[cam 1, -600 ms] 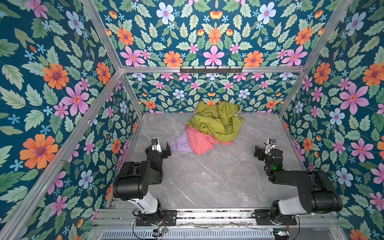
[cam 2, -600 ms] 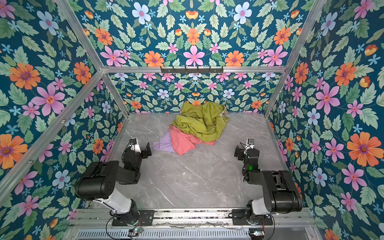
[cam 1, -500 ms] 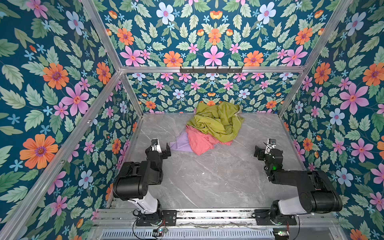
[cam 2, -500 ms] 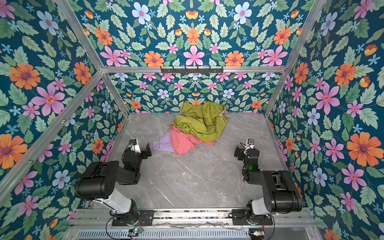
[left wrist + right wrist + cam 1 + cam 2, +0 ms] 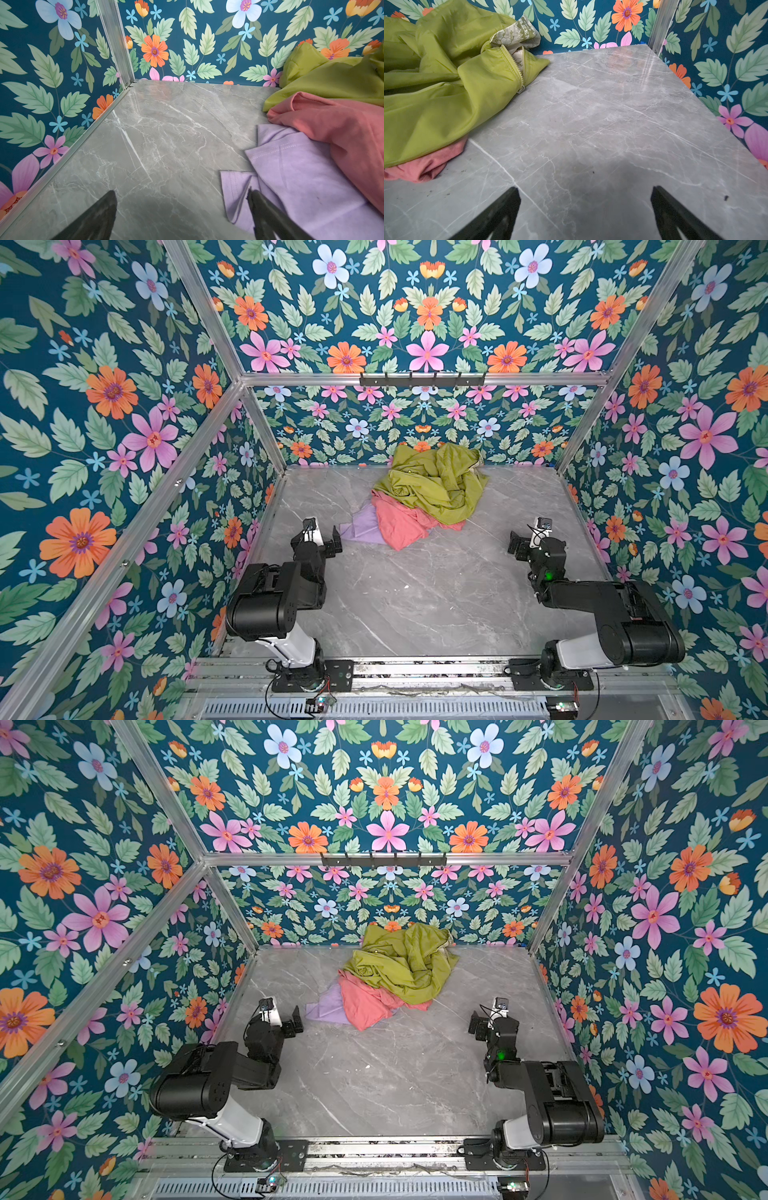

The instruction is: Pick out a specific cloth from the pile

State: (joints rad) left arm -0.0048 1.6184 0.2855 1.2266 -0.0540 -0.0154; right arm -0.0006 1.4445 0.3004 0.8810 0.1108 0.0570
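Observation:
The pile lies at the back middle of the grey marble table. The salmon-pink cloth sits half under the larger olive-green cloth, with the pale lilac cloth poking out on its left. My left gripper is open and empty over bare table, one fingertip at the lilac cloth's edge; the salmon-pink cloth lies beyond. My right gripper is open and empty, well right of the pile; a fold of the salmon-pink cloth shows under the green cloth.
Floral walls with aluminium frame posts close in the table on three sides. A black hook rail hangs on the back wall above the pile. The green cloth has a zipper and a patterned lining.

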